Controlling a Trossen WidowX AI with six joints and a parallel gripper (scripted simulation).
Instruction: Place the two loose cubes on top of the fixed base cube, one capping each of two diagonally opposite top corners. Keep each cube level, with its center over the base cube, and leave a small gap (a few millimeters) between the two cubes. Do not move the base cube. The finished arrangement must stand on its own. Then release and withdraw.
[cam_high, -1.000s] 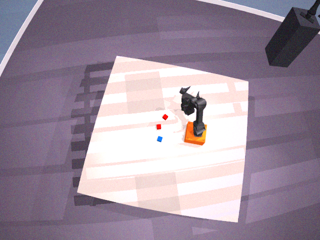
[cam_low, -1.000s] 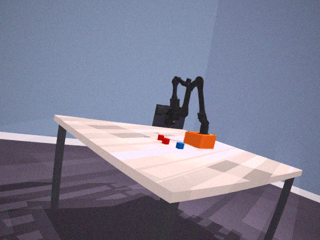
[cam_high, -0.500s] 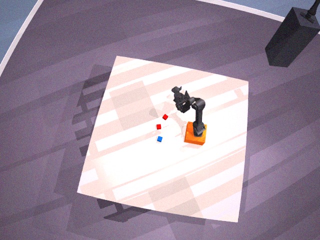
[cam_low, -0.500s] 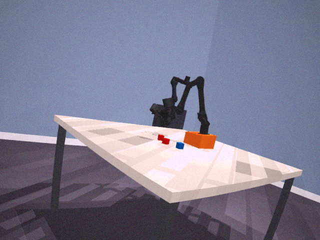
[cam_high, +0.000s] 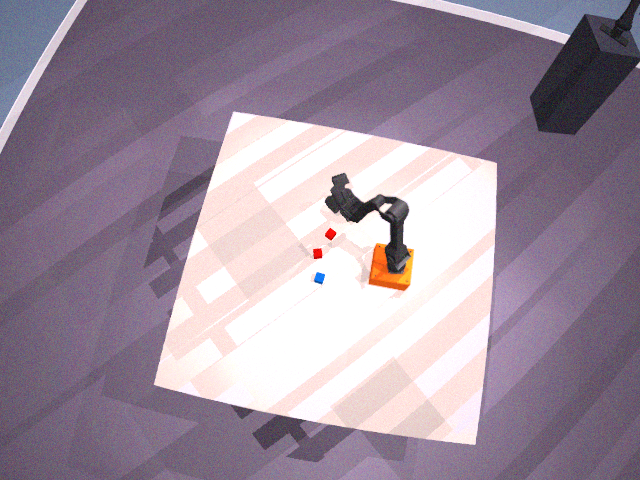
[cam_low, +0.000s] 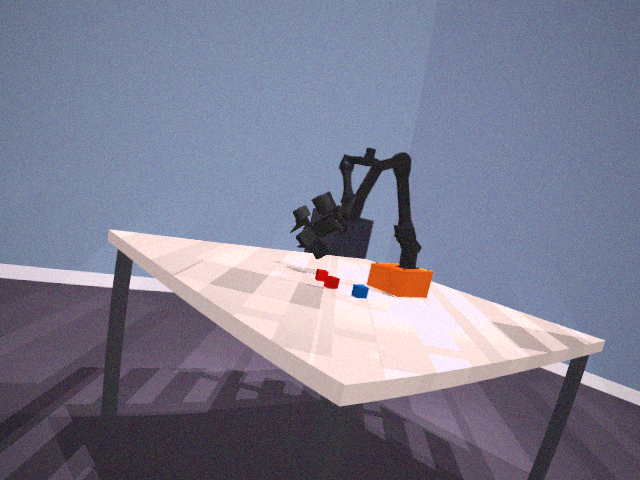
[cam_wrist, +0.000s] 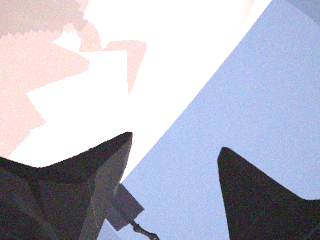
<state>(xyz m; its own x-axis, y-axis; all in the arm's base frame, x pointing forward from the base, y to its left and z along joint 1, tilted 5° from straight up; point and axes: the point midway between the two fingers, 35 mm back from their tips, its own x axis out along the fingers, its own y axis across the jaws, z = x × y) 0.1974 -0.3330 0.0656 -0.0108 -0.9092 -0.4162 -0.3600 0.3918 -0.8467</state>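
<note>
A red cube (cam_high: 330, 234) (cam_low: 321, 274) lies on the table nearest the arm's hand. A second red cube (cam_high: 317, 253) (cam_low: 331, 282) lies between it and a blue cube (cam_high: 319, 277) (cam_low: 360, 291). The three cubes stand apart on the table in the top view; the two red ones overlap in the exterior view. None is stacked. My gripper (cam_high: 330, 191) (cam_low: 295, 238) (cam_wrist: 177, 146) is open and empty, raised above the table beyond the first red cube and tilted outward. No cube shows in the wrist view. Nothing marks which cube is fixed.
The arm's orange base block (cam_high: 379, 276) (cam_low: 398, 281) stands to the right of the cubes. The pale table (cam_high: 289, 356) (cam_low: 320, 356) (cam_wrist: 165, 85) ends beyond the gripper. A dark pedestal (cam_high: 573, 77) (cam_low: 356, 237) (cam_wrist: 125, 207) stands off the table.
</note>
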